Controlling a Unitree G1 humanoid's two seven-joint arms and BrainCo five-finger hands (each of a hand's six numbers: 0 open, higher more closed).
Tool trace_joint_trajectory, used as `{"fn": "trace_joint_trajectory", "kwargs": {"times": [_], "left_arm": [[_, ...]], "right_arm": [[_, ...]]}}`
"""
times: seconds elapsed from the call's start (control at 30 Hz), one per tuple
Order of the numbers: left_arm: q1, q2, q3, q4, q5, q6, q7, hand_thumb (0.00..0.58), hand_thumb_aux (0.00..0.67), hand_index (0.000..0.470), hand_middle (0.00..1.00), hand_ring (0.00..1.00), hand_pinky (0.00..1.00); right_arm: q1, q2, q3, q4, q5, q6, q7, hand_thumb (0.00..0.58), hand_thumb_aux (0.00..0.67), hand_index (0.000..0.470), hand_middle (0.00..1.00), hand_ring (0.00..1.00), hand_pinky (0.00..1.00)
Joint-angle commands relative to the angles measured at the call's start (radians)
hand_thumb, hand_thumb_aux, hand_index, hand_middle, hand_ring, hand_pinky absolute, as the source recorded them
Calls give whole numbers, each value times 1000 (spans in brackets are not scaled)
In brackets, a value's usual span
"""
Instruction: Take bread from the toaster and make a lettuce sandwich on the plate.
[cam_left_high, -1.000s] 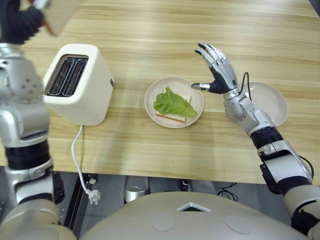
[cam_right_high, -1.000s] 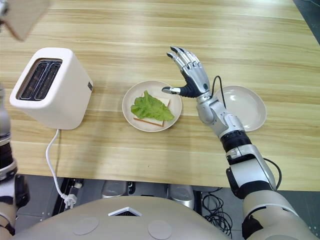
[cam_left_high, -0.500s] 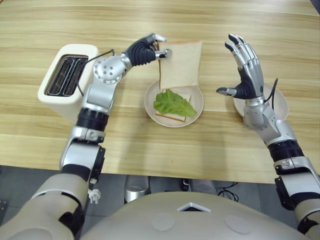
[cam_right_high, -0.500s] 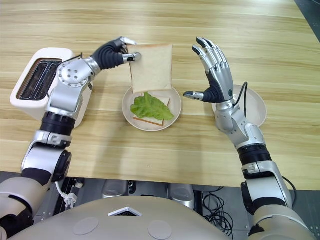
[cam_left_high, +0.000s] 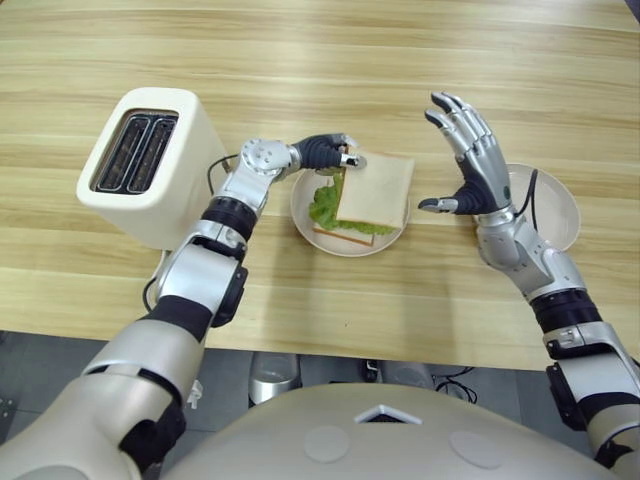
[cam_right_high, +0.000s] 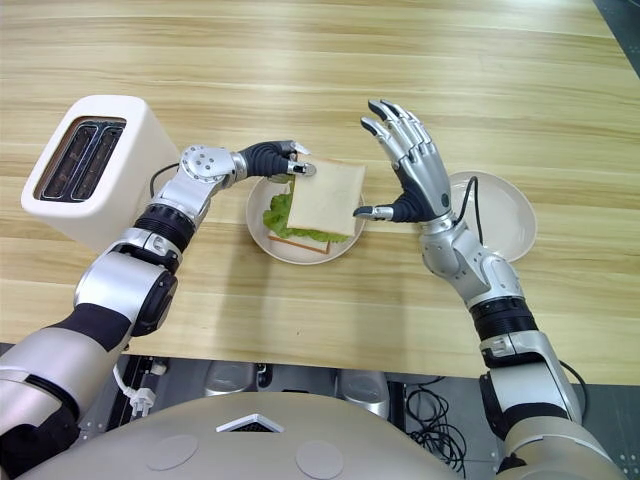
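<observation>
At the left hand (cam_left_high: 325, 153), which pinches its corner, the top bread slice (cam_left_high: 380, 185) lies over lettuce (cam_left_high: 322, 206) on the plate (cam_left_high: 299, 214); right hand (cam_left_high: 478, 172) spread empty alongside; only release appears outstanding

I read my silver-grey jointed metal right hand (cam_left_high: 475, 170) as having a black palm and dark fingertips. A thin black cable (cam_left_high: 531, 185) loops at its wrist. My black-fingered left hand (cam_left_high: 322, 152) joins a round silver wrist housing (cam_left_high: 258, 157) dotted with small screws. Forearms (cam_left_high: 512, 250): silver shells, black bands.
</observation>
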Motion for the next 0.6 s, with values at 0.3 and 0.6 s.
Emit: {"fn": "trace_joint_trajectory", "kwargs": {"times": [0.3, 0.6], "left_arm": [[-87, 42, 44, 62, -3, -15, -100, 580, 670, 460, 1000, 1000, 1000], [-110, 57, 15, 113, 64, -22, -70, 580, 670, 460, 1000, 1000, 1000]], "right_arm": [[20, -13, 64, -5, -97, -5, 17, 0, 0, 0, 0, 0, 0], [20, -12, 83, -1, -103, 1, 15, 0, 0, 0, 0, 0, 0]]}}
